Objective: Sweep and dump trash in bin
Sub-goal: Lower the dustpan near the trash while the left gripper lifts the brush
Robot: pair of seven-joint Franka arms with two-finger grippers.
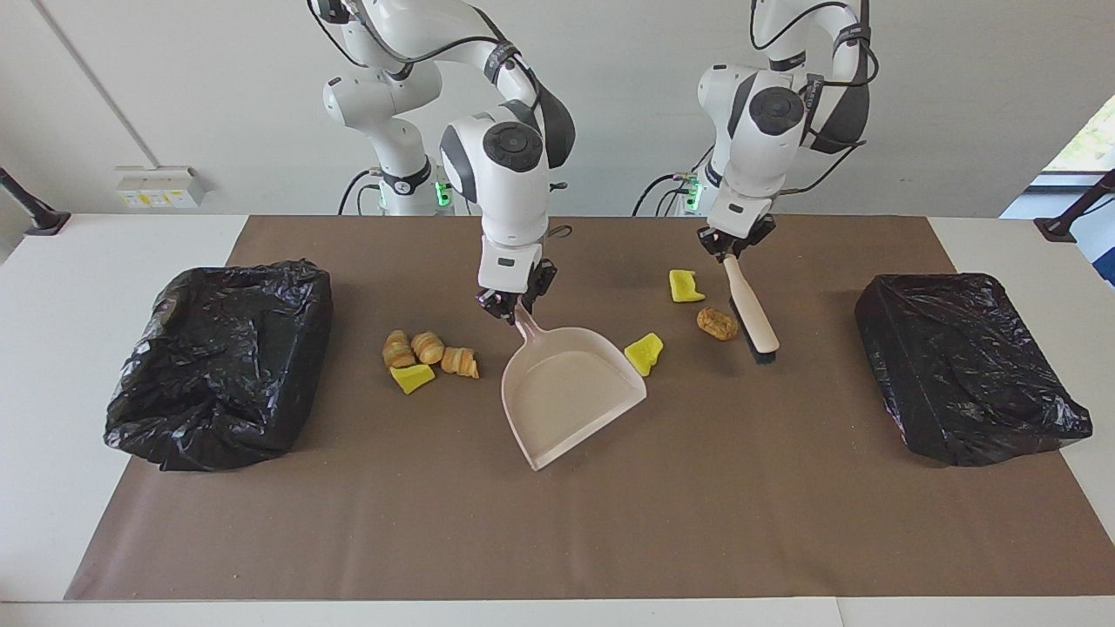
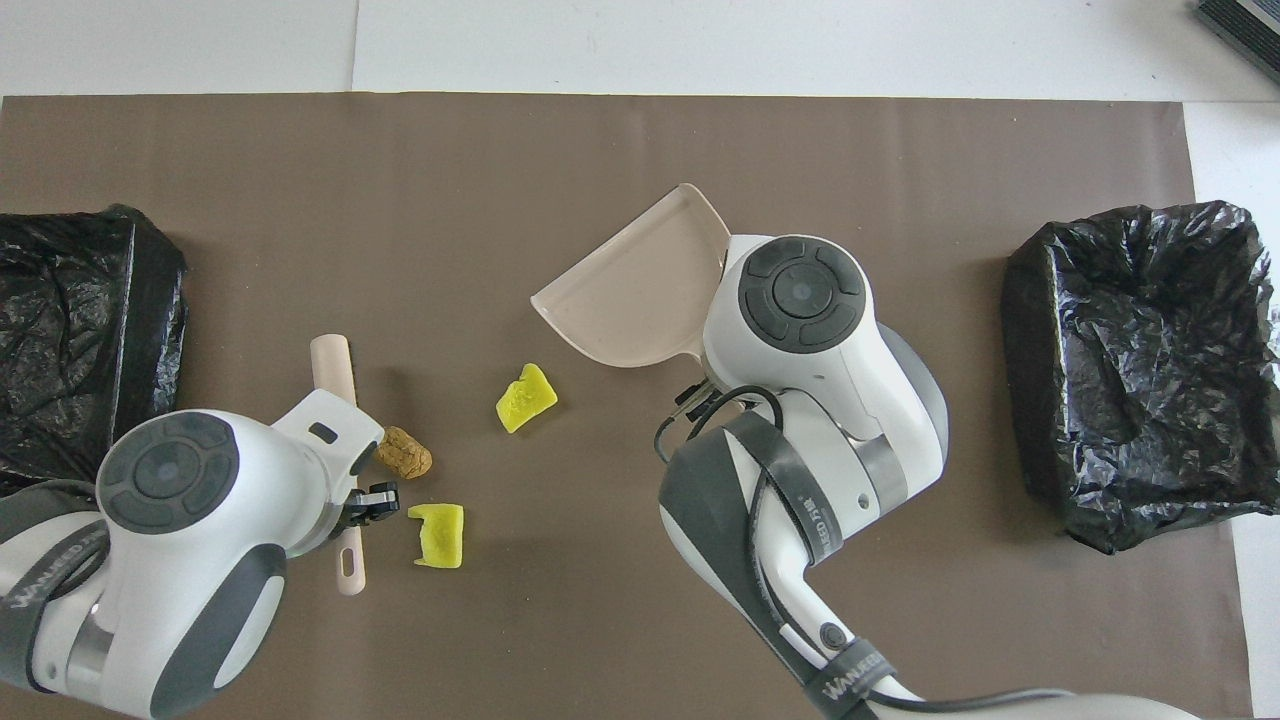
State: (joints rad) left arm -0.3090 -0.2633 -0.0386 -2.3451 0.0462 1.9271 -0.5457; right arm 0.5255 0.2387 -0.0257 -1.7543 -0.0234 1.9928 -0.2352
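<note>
Right gripper (image 1: 510, 306) clamped on pink dustpan (image 1: 571, 396) handle; pan empty. Left gripper (image 1: 730, 248) clenched on brush (image 1: 753, 318) beside brown bun (image 1: 717, 323). Trash: three yellow wedges (image 1: 644, 353), three croissants (image 1: 427, 351), one bun. Two black-lined bins (image 1: 218, 361), one at each end of the table; contents indiscernible.

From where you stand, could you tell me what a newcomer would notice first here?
The right gripper holds the pale pink dustpan mid-table by its handle, tilted. The left gripper holds the brush beside the brown bun. Black-lined bins sit at both ends.
</note>
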